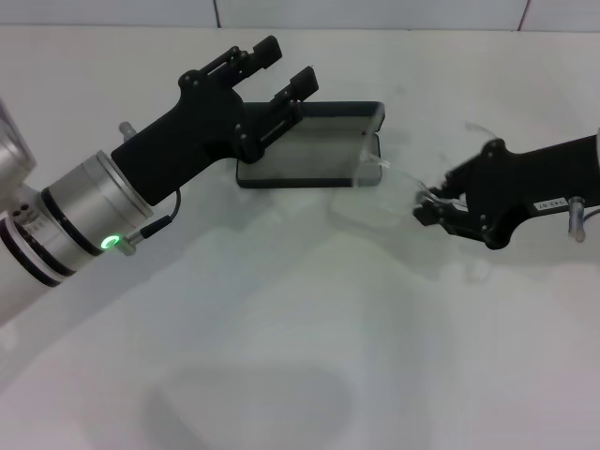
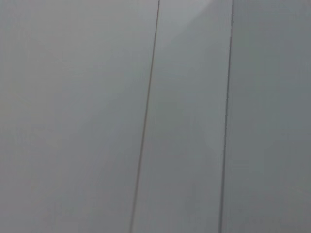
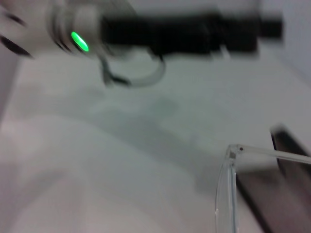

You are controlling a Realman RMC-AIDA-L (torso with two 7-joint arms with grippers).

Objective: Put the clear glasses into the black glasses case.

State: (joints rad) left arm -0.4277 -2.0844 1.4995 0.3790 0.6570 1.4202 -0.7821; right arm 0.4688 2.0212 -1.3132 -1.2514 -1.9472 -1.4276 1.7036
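Head view: I see the black glasses case lying open on the white counter, its grey lining facing up, in the far middle of the work area. My left pincer hangs above the case's left end, its two black fingers spread apart with nothing between them. The clear glasses sit just off the case's right end, part of the transparent lens overlapping the case's right edge, the rest over the counter. My right pincer reaches in from the right and meets the glasses at their right side; it appears to have closed on the frame there, though the fingertips are partly lost against the clear plastic. Left wrist view: only a pale grey wall with two thin vertical seams is visible; neither task object nor fingers appear. Right wrist view: the clear glasses fill the near corner, one thin arm running out from the hinge, with a dark edge of the case beside it; the left arm, carrying a green light, crosses the far background, blurred
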